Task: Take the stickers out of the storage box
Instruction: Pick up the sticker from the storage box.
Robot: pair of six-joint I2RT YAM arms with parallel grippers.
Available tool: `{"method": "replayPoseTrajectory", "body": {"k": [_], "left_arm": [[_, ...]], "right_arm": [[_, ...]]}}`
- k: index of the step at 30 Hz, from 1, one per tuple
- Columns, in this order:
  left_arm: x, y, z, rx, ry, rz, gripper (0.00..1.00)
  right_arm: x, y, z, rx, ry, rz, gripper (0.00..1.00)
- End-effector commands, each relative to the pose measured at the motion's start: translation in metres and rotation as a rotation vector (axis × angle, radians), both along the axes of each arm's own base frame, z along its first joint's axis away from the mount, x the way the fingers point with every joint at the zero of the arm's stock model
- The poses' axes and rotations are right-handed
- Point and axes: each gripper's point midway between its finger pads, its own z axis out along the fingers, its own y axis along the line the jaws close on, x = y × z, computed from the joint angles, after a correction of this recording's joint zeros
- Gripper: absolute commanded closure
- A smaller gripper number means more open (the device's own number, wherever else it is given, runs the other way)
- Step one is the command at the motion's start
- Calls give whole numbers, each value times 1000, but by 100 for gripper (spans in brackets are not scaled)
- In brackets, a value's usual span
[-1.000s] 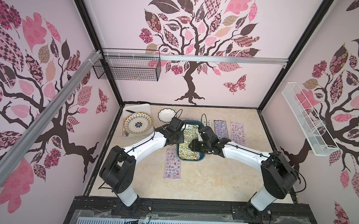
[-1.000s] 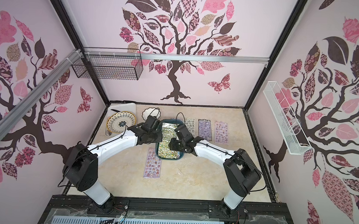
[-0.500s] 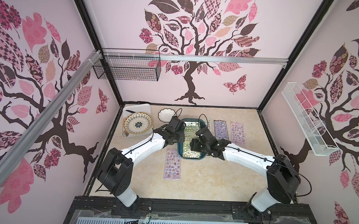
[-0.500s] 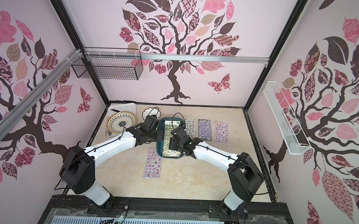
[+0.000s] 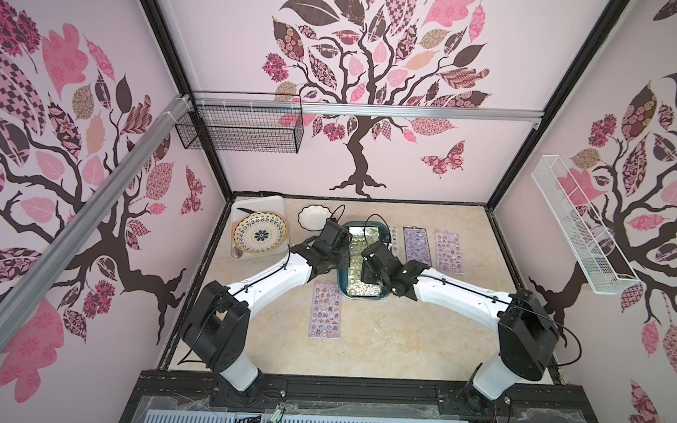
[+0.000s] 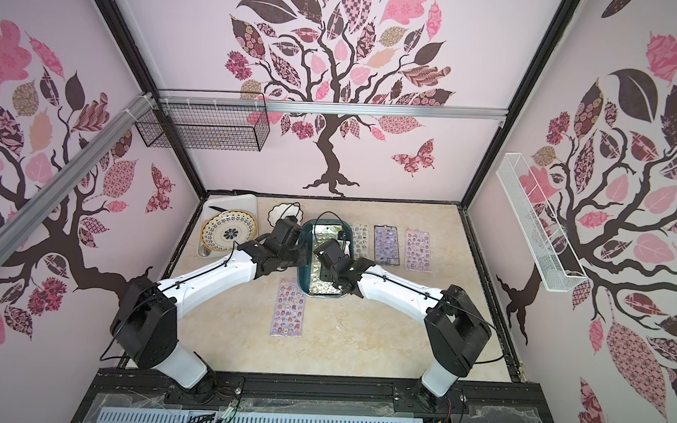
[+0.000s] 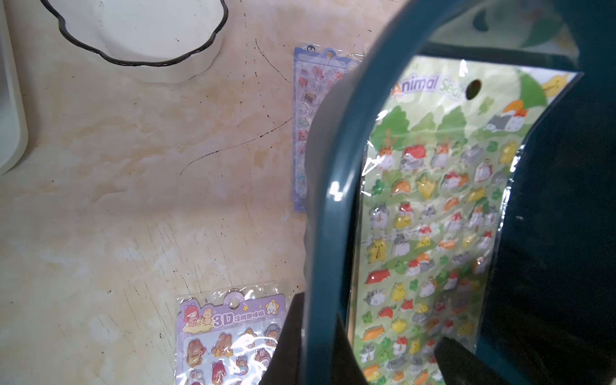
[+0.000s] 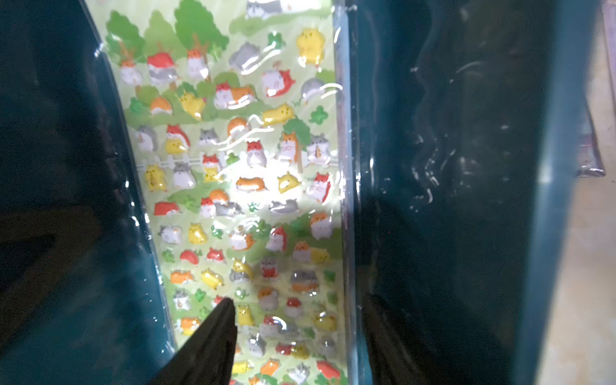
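- The storage box (image 5: 364,296) sits near the middle of the marbled table (image 5: 401,343), with its long side running away from the robot's base.
- A green animal sticker sheet (image 7: 433,216) lies flat on the box's floor and shows between the two arms in both top views.
- The right gripper (image 8: 300,310) reaches down into the box over the near part of that sheet. Its jaws stand apart: one finger (image 8: 216,333) is above the printed figures and the other is by the sheet's edge, over the dark floor. We see nothing held between them (whether a tip touches the sheet, we cannot tell).
- The left gripper (image 7: 316,336) is clamped tight on the box's left wall, and the teal rim passes between its fingers.
- A purple 3D sticker sheet (image 5: 326,309) lies on the table just beside the box's near left corner.
- A bluish sticker sheet (image 7: 303,133) lies along the outside of the same wall, partly hidden by it.
- On the box's right side we find three more sheets side by side: a pale sheet (image 5: 394,239) close to the box and half covered by the right arm, a violet sheet (image 5: 418,245), and a lilac sheet (image 5: 449,252).
- A white scalloped bowl (image 5: 312,216) stands beyond the left arm.
- At the far left corner a white tray (image 5: 277,205) carries a patterned plate (image 5: 260,232).
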Motion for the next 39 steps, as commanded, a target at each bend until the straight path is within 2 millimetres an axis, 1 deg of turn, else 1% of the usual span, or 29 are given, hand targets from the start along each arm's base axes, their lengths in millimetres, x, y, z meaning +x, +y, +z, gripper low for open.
{"method": "replayPoseTrajectory", "body": {"k": [1,7,12,14,17,20,22,29,32,36,38,39], "left_arm": [[0,-4,24,-52,-58,-17,100],[0,-5,25,-61,-57,-18,100],[-1,-6,27,-72,-58,-22,100],[-1,-6,27,-73,-58,-23,100],[0,-6,26,-70,-55,-22,100],[0,-4,24,-58,-51,-16,100],[1,-3,23,-50,-47,-12,100],[4,1,14,-24,-15,4,100],[6,4,9,-20,1,12,100],[6,2,6,-26,14,6,100],[6,2,7,-23,13,6,100],[7,3,6,-15,11,8,100]], "right_arm": [[2,-10,-20,-64,60,2,37],[1,-1,-31,9,132,48,41],[0,5,-28,57,137,85,43],[-1,10,-27,84,138,108,47],[-4,17,-21,134,127,147,56],[-10,25,-7,199,97,198,64],[-13,30,4,250,74,230,68],[-22,36,28,365,37,309,82],[-27,41,39,435,17,343,86],[-29,44,40,465,25,356,94],[-26,42,37,455,34,339,100],[-24,39,35,441,38,320,100]]}}
